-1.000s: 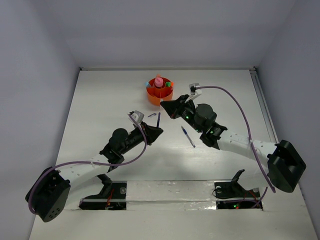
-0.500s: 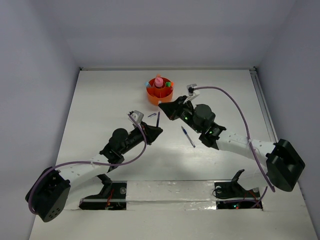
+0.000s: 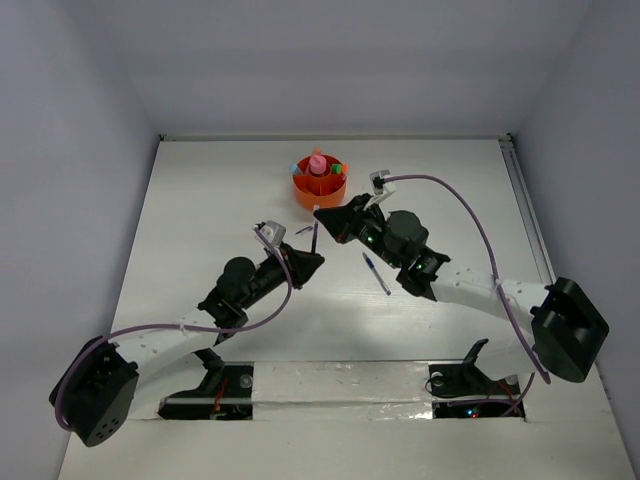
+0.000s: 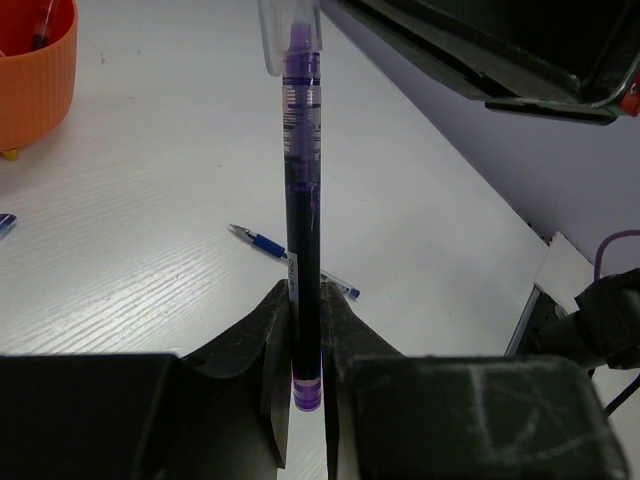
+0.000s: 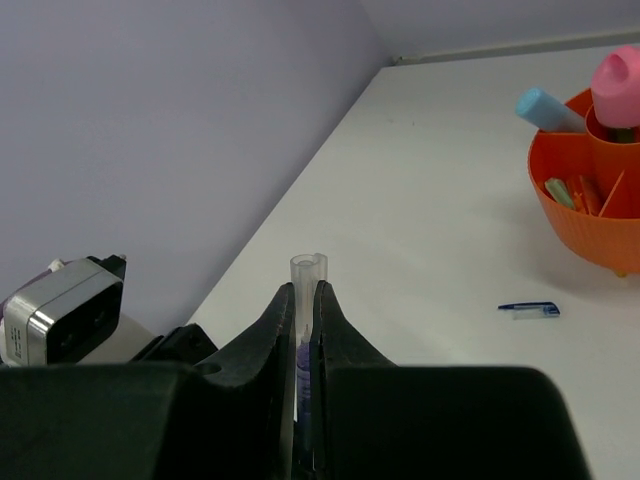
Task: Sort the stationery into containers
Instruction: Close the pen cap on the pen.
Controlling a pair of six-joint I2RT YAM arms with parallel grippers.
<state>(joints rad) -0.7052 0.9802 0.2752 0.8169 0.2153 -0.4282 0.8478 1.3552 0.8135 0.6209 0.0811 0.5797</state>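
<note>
Left end effector [image 4: 307, 305] around purple pen [image 4: 301, 180]

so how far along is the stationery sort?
Partly done. The orange cup already holds the pink bottle, a light-blue marker and a few more pieces. In hand: the left gripper is shut on a purple pen, and the right gripper pinches its clear cap. Left: that pen, a blue pen lying on the table and a small blue piece near the cup.

A robotics lab cell is shown. A white table [image 3: 200, 190] is enclosed by plain pale walls [image 3: 350, 60]; cabled arms [image 3: 470, 290] are bolted at the bottom.
</note>
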